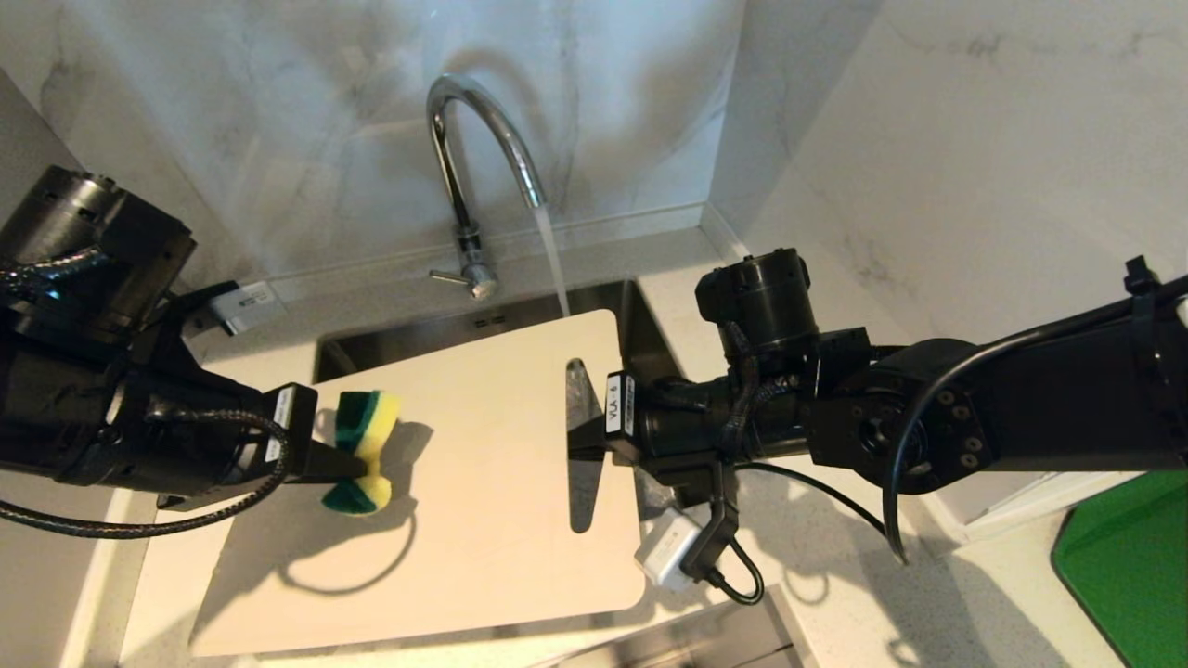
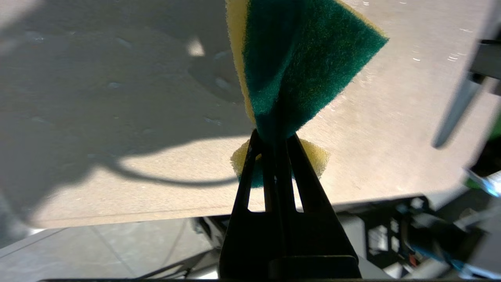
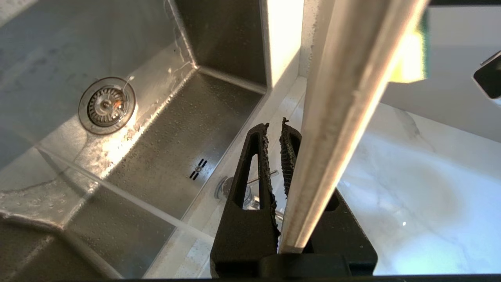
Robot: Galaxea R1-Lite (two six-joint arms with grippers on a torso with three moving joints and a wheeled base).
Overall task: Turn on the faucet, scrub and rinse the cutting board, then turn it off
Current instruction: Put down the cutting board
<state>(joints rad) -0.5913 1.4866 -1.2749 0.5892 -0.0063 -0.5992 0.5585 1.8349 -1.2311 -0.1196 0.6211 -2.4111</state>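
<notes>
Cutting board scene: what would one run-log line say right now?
faucet: running | left claw: shut on sponge, over cutting board | right claw: gripping board at slot handle, above sink

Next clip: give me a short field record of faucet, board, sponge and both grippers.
faucet: running, stream falling past the board's far edge into the sink
cutting board: held over the sink, slot handle toward the right arm
sponge: yellow and green, pinched at its middle, over the board
left gripper: shut on the sponge
right gripper: shut on the board at its slot-handle edge
</notes>
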